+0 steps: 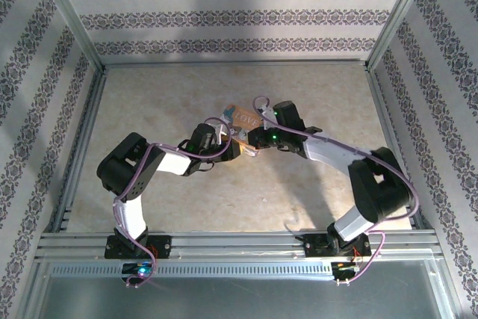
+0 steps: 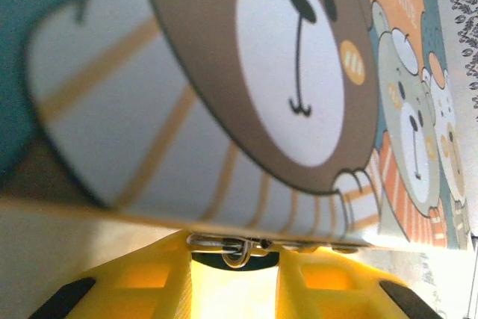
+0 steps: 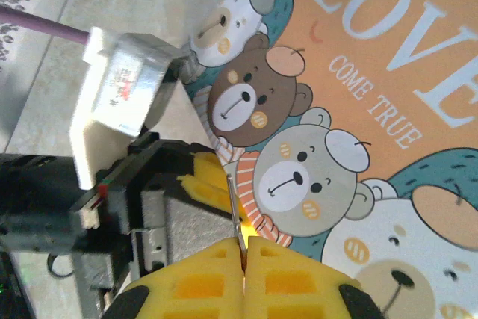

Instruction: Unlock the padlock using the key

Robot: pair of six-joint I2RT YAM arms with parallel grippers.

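The top camera looks down from above and behind the arm bases [image 1: 138, 246] at 6 o'clock, covering the table [image 1: 172, 102]. The left wrist camera faces 3 o'clock, low and very near the patterned box [image 2: 299, 72]. The right faces 9, close over its lid, and all three views share that box.

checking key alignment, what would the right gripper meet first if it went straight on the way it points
Probably a yellow finger of the left gripper, beside the box; the key pinched in the right gripper leads. Depth is unclear.
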